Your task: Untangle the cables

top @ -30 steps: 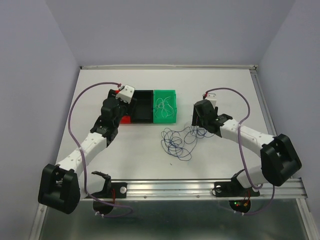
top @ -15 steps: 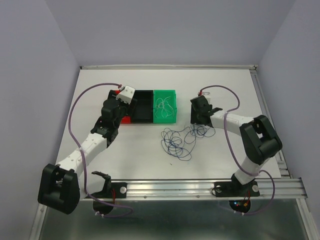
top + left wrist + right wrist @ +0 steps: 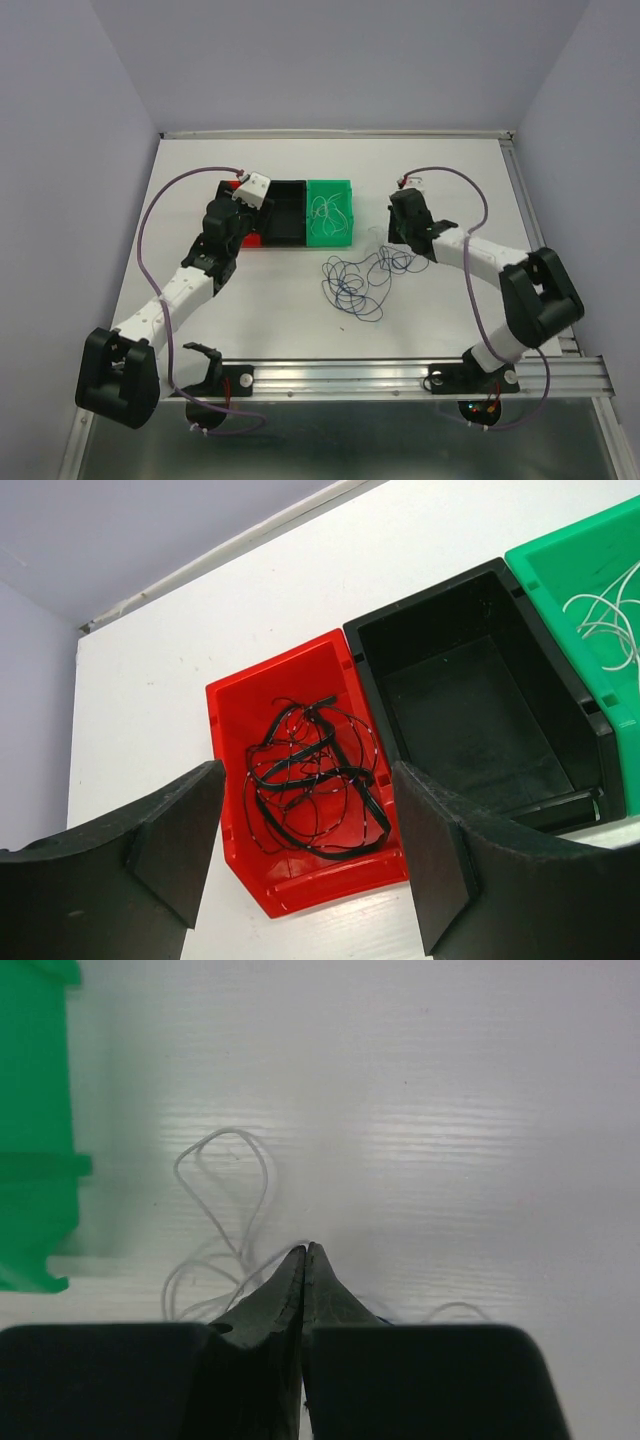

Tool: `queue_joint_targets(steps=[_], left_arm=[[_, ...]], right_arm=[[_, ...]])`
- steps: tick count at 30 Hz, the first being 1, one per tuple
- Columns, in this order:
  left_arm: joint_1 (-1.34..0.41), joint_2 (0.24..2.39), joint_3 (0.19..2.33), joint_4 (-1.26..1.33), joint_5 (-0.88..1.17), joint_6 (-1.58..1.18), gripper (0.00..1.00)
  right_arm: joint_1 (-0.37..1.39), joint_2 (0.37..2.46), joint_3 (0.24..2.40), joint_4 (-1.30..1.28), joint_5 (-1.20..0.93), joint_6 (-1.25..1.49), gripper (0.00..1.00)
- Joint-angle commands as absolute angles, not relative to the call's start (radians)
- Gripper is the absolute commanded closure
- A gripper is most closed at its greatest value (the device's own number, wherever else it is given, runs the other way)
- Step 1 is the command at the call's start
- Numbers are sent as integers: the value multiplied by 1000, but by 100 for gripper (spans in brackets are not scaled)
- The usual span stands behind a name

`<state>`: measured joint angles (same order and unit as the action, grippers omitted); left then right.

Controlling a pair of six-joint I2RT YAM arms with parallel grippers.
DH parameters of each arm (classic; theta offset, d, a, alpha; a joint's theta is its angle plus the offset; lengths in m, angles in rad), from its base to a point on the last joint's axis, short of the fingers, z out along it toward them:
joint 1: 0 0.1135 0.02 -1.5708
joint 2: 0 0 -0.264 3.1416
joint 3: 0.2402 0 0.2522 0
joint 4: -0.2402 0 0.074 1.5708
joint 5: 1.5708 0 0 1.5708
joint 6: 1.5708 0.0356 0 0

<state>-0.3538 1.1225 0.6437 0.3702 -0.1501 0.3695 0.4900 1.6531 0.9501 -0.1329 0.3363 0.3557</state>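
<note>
Over the red bin (image 3: 228,780), left gripper (image 3: 305,852) unchanged, jaws spread; black cables (image 3: 315,780) coiled inside. Green bin (image 3: 330,187) holds white cables (image 3: 328,212). Dark blue tangle (image 3: 355,285) lies in loose loops mid-table (image 3: 270,300). Right gripper (image 3: 305,1250) has edged off the tangle's far rim, jaws pressed together, white loop (image 3: 225,1175) just ahead. Strand caught? Cannot tell. If so, separation has begun.

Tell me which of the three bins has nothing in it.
The black bin in the middle: its floor is bare. The red bin on its left holds black cables, and the green bin on its right holds white cables.
</note>
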Motion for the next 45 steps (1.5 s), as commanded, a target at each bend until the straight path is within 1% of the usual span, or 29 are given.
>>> queue_joint_targets(steps=[1, 5, 9, 10, 11, 14, 15, 17, 18, 20, 23, 27, 29, 32, 33, 35, 36, 39, 45], left_arm=[[-364, 1082, 629, 417, -137, 380, 21], [-371, 1060, 620, 417, -121, 385, 21], [-377, 1058, 617, 417, -127, 390, 21], [-377, 1058, 620, 417, -127, 390, 21], [-377, 1061, 621, 417, -127, 388, 21], [-380, 1066, 620, 416, -130, 388, 21], [-379, 1066, 621, 416, -130, 388, 21], [-382, 1066, 621, 416, -130, 388, 21], [-382, 1068, 621, 414, -130, 390, 21], [-383, 1065, 621, 414, -135, 388, 21], [-385, 1066, 620, 413, -138, 390, 21], [-387, 1066, 621, 414, -138, 391, 21], [-388, 1069, 621, 414, -141, 391, 21], [-390, 1068, 620, 411, -138, 394, 21], [-388, 1066, 620, 413, -138, 393, 21], [-390, 1057, 618, 413, -135, 393, 21], [-390, 1055, 617, 411, -133, 393, 21], [-391, 1048, 615, 410, -132, 394, 21], [-394, 1048, 620, 400, -118, 396, 21]], right_arm=[[483, 1432, 852, 27, 301, 359, 99], [482, 1249, 766, 110, 229, 370, 99], [482, 1174, 723, 117, 129, 367, 99], [482, 1161, 721, 118, 132, 368, 98], [482, 1166, 721, 117, 135, 365, 73], [482, 1219, 733, 106, 155, 354, 31], [482, 1236, 738, 106, 164, 356, 29], [483, 1310, 775, 94, 182, 374, 29], [482, 1340, 796, 72, 195, 386, 24], [483, 1418, 848, 51, 218, 415, 19], [482, 1488, 912, 3, 259, 452, 19], [482, 1577, 956, -57, 304, 472, 20], [483, 1614, 980, -64, 305, 474, 23], [483, 1634, 1000, -64, 324, 482, 44], [483, 1638, 1003, -63, 328, 485, 59], [483, 1644, 1011, -64, 325, 483, 69], [483, 1643, 1011, -63, 325, 483, 81], [482, 1617, 1005, -60, 279, 463, 99], [485, 1433, 904, -9, 249, 468, 99]])
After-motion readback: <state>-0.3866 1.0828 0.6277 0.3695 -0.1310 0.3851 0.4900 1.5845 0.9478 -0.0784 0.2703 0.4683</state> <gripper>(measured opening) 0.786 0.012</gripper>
